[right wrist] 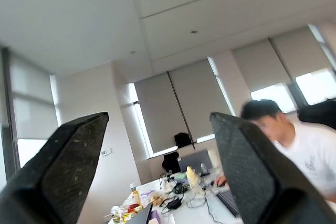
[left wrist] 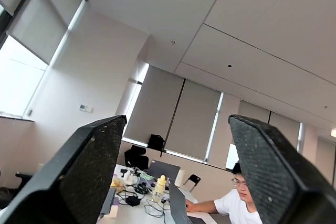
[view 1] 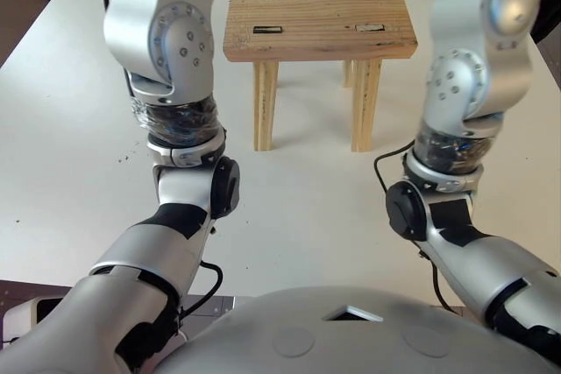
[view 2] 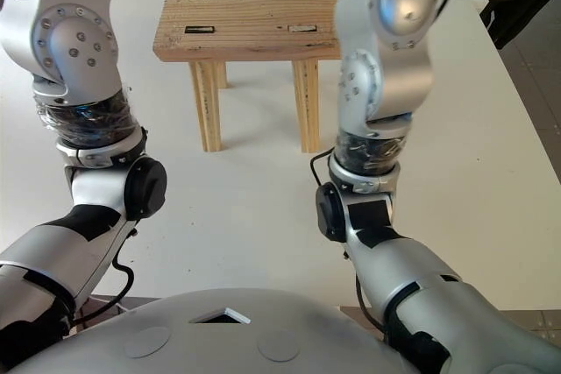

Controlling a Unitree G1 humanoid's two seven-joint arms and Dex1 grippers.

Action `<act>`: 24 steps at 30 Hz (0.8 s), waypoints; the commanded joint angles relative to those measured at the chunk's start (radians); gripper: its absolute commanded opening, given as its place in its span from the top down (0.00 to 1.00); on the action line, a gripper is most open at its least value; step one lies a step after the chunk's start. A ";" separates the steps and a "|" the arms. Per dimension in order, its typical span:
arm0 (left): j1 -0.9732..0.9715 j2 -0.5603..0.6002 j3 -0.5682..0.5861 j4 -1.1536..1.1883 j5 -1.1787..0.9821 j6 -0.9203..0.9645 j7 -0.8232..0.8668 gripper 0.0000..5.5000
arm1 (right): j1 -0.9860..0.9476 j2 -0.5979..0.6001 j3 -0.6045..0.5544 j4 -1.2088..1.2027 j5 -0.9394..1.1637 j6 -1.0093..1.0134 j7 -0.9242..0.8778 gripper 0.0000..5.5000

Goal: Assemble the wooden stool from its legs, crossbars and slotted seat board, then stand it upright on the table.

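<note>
White worktop (view 1: pixel 61 111), matte and evenly lit. Grey tiled floor (view 2: pixel 539 85) past its right edge. Office room with a white panelled ceiling (left wrist: pixel 247 14) with small recessed fittings, and pale walls (left wrist: pixel 89 72). Row of tall windows covered by grey roller blinds (left wrist: pixel 176 119). One uncovered window (left wrist: pixel 16 82) is glaring with daylight. Far desk (left wrist: pixel 142 214) cluttered with cables and bottles. Dark office chairs (left wrist: pixel 137 157) behind it, near the blinds.

stool (view 1: pixel 320 19) — pale grained wood | table (view 1: pixel 53 111) — white | left pincer (left wrist: pixel 177 129) black
</note>
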 commanded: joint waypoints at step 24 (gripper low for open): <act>0.012 -0.023 -0.020 -0.218 0.189 -0.146 -0.016 0.34 | -0.165 0.037 0.059 -0.059 0.047 0.054 0.053 0.35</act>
